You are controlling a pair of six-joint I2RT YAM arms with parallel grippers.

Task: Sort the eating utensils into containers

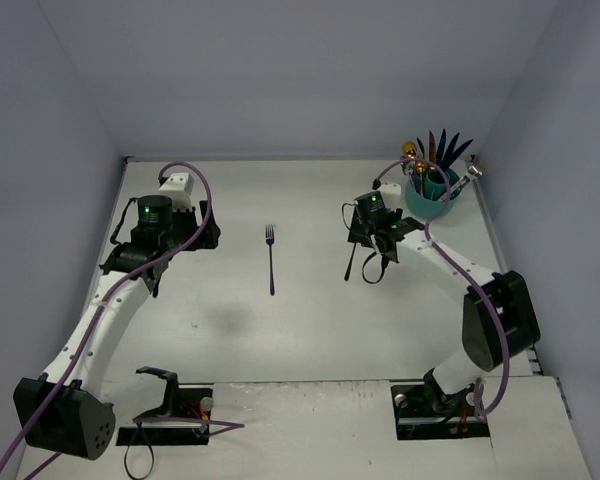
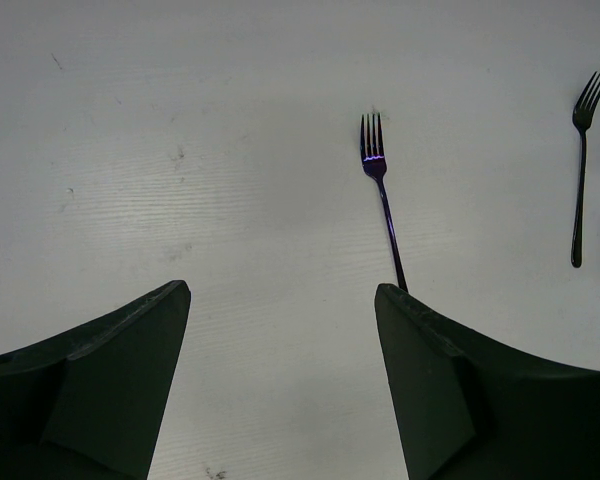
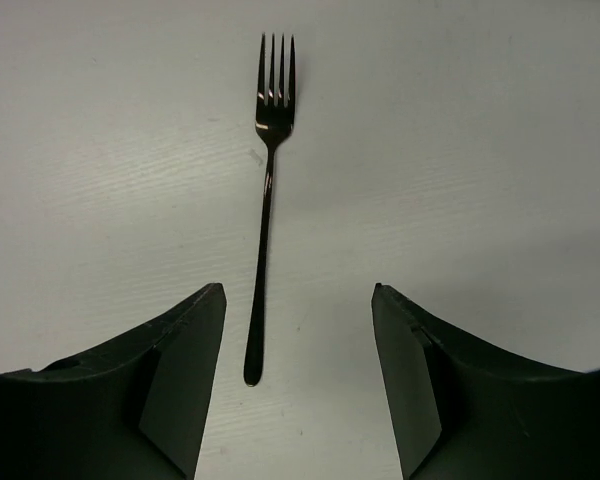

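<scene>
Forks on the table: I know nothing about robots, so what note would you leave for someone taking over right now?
Left end effector: open, empty, near the purple fork.
Right end effector: open, above the black fork, not gripping it.
Done: several utensils stand in the teal caddy.
Left to do: both forks lie on the table, unsorted.

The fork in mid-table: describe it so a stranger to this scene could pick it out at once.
On the white table, look midway between the left gripper and the right gripper. The fork lies there alone, tines toward the far wall. It shines blue-purple, unlike the black fork by the right gripper.
</scene>
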